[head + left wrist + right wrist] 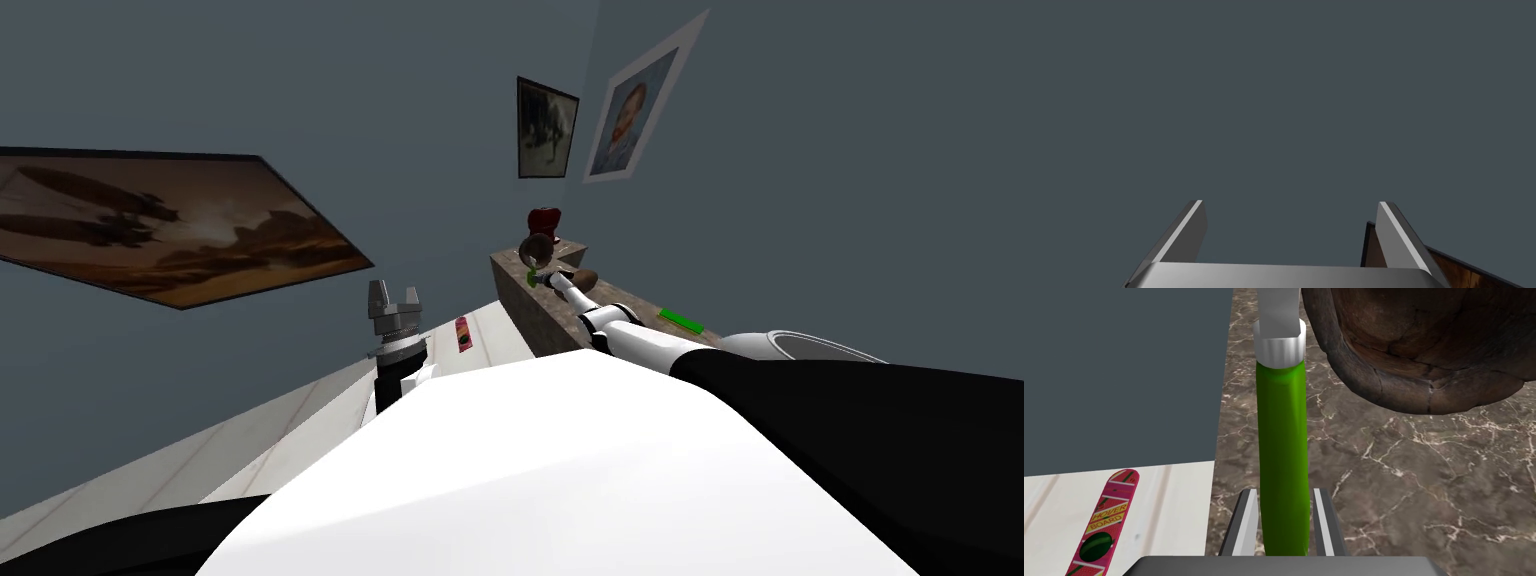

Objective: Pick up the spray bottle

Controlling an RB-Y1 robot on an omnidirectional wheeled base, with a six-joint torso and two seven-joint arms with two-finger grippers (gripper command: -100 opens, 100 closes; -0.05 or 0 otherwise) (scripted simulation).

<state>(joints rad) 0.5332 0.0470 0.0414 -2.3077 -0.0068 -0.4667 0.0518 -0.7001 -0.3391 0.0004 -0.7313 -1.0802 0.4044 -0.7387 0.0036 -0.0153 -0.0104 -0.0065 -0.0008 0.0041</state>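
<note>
Evidently the right pincer (pixel 1284 494) is gripping the slim, glossy green spray bottle (pixel 1283 438). It is set narrow, with its two light grey fingers (pixel 1246 523) lying against the bottle's sides at the base end. The bottle's long axis is running straight out from the pincer, along the line the hand is pointing. Its ribbed white collar (pixel 1281 347) and pale grey spray head (pixel 1278 303) are therefore sitting at the far end, just beside a dark brown, cracked, rounded vessel (pixel 1424 348). The bottle is lying over the brown, white-veined marble worktop (pixel 1424 488), near its left edge; I cannot tell whether it is resting on the stone or hanging just clear of it. Past that edge a pink hoverboard (pixel 1104 523) is lying on the pale plank floor (pixel 1174 498). The left pincer (pixel 393 297) is standing raised on the near left with its fingers spread wide, well apart from the worktop, so the right arm is the one in place. The coming move is probably calling for a straight lift that keeps the spray head from catching the brown vessel.
</note>
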